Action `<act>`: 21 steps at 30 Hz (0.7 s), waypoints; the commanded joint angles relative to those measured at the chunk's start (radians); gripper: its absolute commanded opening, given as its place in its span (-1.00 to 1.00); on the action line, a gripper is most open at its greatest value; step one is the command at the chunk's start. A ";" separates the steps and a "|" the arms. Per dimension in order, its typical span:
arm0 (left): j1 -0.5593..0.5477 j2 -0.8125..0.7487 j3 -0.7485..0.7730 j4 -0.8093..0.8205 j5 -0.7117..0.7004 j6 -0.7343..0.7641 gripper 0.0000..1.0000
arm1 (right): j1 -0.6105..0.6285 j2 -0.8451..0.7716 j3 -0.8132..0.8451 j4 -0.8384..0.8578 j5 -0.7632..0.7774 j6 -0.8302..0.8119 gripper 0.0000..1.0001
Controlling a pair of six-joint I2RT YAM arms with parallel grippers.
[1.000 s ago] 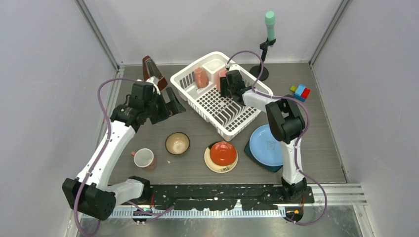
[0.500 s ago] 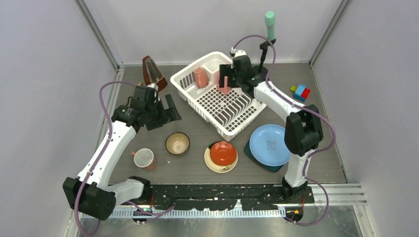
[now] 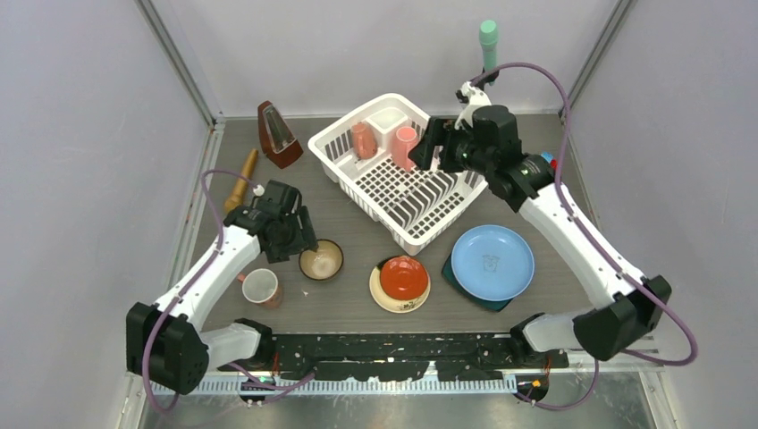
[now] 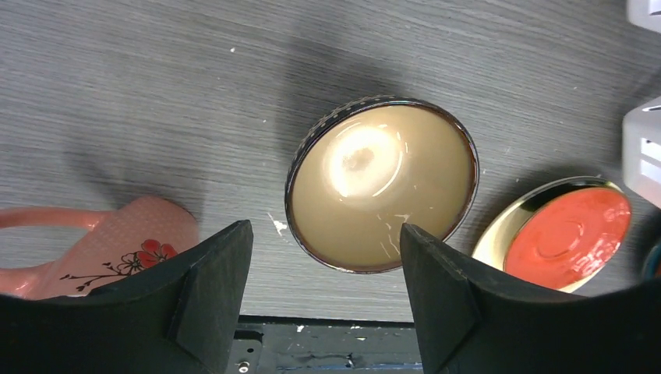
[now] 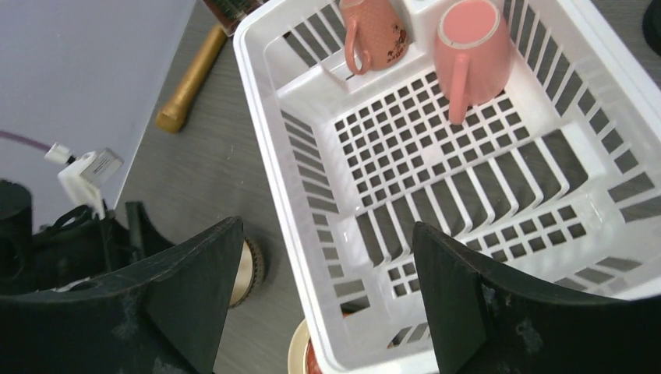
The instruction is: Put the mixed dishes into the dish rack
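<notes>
Your right gripper (image 3: pixel 435 146) has drawn back from the dish rack (image 3: pixel 354 185), leaving a pink mug (image 3: pixel 404 146) inside just beside the cutlery cup (image 3: pixel 386 119), and your left gripper (image 3: pixel 302 243) has come down next to the brown bowl (image 3: pixel 321 259). Left wrist view: that gripper is spread wide, with the bowl on the worktop (image 4: pixel 156 93) just ahead of its tips. Right wrist view: the gripper is spread and empty above the rack

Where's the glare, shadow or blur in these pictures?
Left wrist view: a bright glare patch inside the brown bowl, soft shadows on the table. Right wrist view: dish rack sharp, right gripper's fingers dark and featureless. Top view: evenly lit, no blur.
</notes>
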 commanded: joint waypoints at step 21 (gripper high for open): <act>-0.043 0.130 -0.175 0.232 -0.065 -0.063 0.35 | 0.006 -0.321 -0.230 -0.119 -0.160 0.096 0.68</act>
